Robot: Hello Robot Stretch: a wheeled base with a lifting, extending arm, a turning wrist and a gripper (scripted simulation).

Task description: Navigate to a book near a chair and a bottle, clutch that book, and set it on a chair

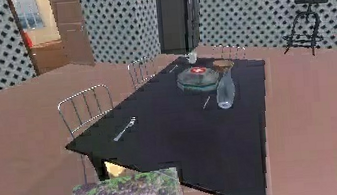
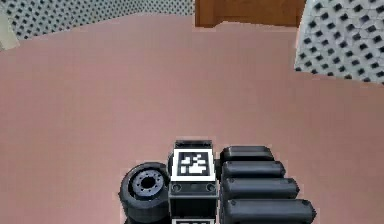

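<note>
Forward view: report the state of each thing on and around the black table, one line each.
Black rectangular table: standing, things laid on top.
Clear glass bottle: upright on the table.
Slim silver utensil: lying flat on the table.
Round red and grey dish: resting on the table.
Wire-frame metal chair: upright, beside the table.
Black metal stand: upright near the far wall.

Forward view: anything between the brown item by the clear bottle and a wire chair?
Nothing visible does: the small brown item lies behind the clear glass bottle, right by the far metal wire chair.
</note>
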